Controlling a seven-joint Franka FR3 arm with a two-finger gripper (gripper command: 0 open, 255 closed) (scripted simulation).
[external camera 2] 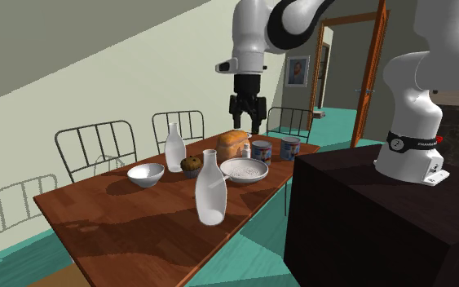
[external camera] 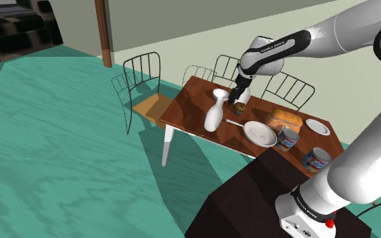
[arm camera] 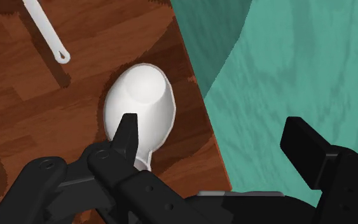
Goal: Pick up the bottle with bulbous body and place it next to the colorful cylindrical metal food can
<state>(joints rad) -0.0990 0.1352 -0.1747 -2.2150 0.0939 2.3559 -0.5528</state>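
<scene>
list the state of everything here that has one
gripper: fingers open, holding nothing, raised above the table
bulbous white bottle: upright near the table edge, not held
tall white bottle: upright
can by the bread: upright
far can: upright
white bowl: right way up
frying pan: right way up

Shoulder view: high behind stand (external camera: 250, 196), looking down over bench (external camera: 190, 105). Second exterior view: low at bench's far end, facing stand. Wrist view: on claw (arm camera: 212, 122), close over bench edge. All share bench.
</scene>
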